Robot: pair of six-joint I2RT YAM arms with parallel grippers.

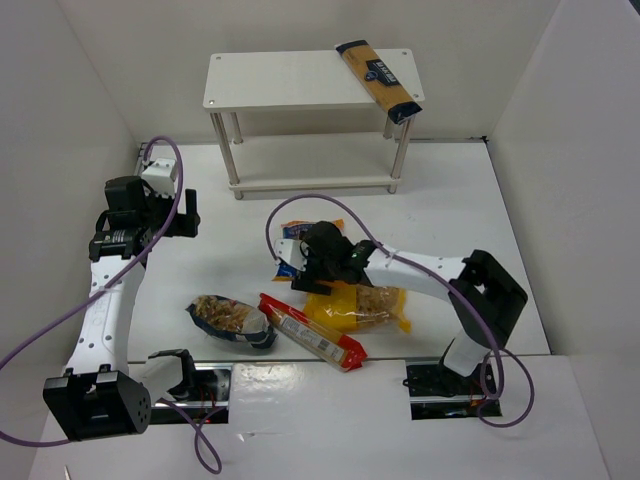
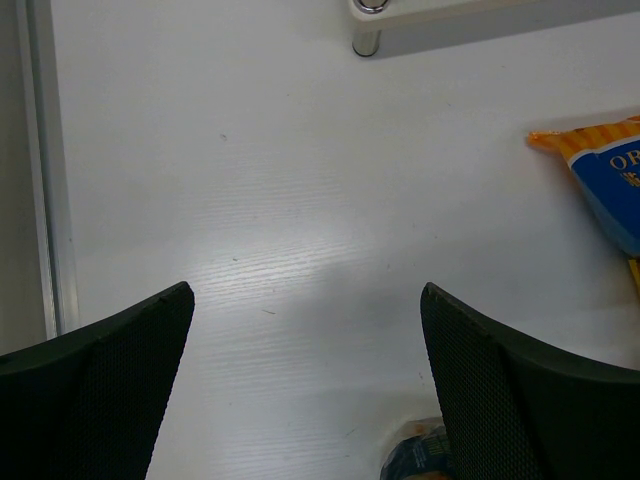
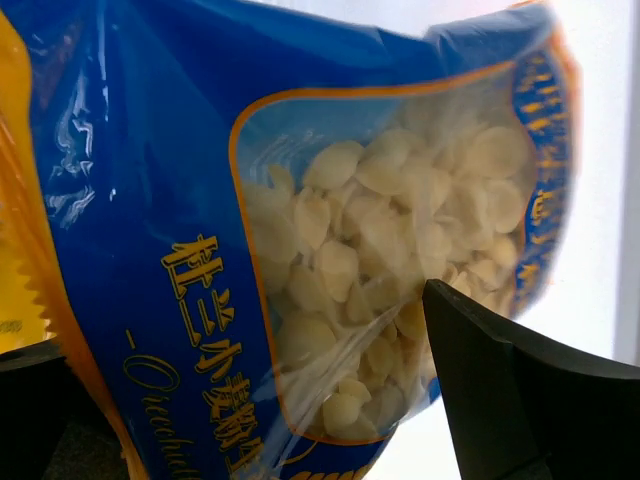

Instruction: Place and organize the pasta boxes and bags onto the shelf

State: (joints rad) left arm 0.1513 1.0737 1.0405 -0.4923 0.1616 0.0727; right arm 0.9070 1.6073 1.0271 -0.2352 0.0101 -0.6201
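The shelf (image 1: pixel 270 80) stands at the back, with the long tan-and-navy packet (image 1: pixel 380 78) lying on its top board, one end overhanging. My right gripper (image 1: pixel 305 262) is down over the blue-and-orange bag (image 1: pixel 292 235). In the right wrist view the gripper (image 3: pixel 235 320) is open and this bag (image 3: pixel 200 150) fills the space between its fingers. The yellow bag (image 1: pixel 365 308), the long red packet (image 1: pixel 312 332) and the dark-blue clear bag (image 1: pixel 230 320) lie on the table near the front. My left gripper (image 2: pixel 308 290) hangs open over bare table, holding nothing.
White walls close in the table on the left, right and back. The shelf's lower board (image 1: pixel 310 183) holds nothing. In the left wrist view a shelf leg (image 2: pixel 367 40) is ahead and the blue-and-orange bag's end (image 2: pixel 605 180) lies to the right.
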